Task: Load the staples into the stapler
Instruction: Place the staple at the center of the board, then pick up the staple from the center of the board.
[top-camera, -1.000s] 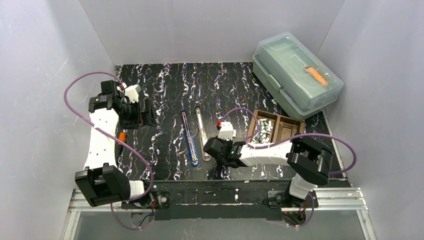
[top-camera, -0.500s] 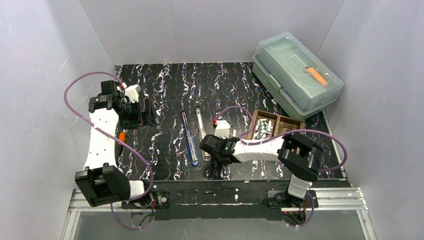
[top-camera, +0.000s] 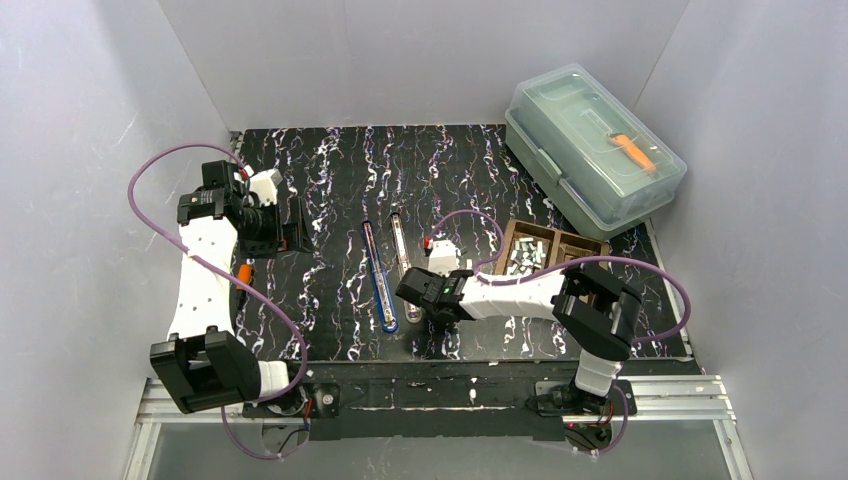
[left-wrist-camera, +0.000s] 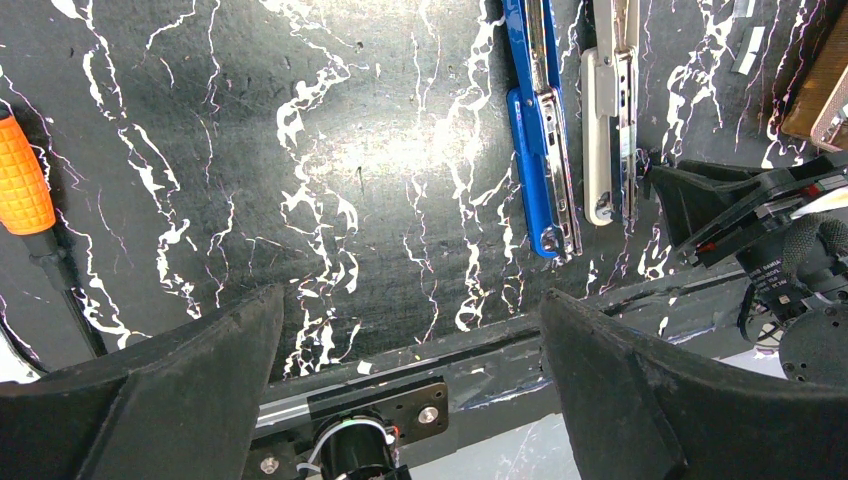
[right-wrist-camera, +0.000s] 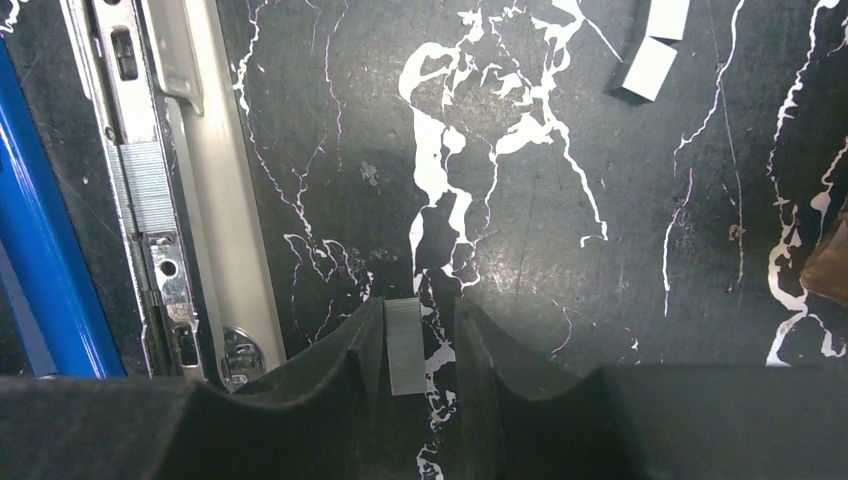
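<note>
Two staplers lie opened flat side by side on the black marbled table, the blue stapler on the left and the white stapler just beside it on the right. Right gripper is low over the table, close to the near end of the white stapler. Its jaws are partly apart with one staple strip between them. The strip rests against the finger on the left of the wrist view, with a clear gap to the other finger, so it is not clamped. Cannot tell whether the strip rests on the table. The white stapler's open channel shows a short ribbed silvery stretch. Two loose staples lie on the table further out. Remaining staples sit heaped in the left compartment of the brown tray. Left gripper hangs well apart at the left side, jaws spread wide and holding nothing, near an orange handle. A lidded plastic box stands at the far right corner.
</note>
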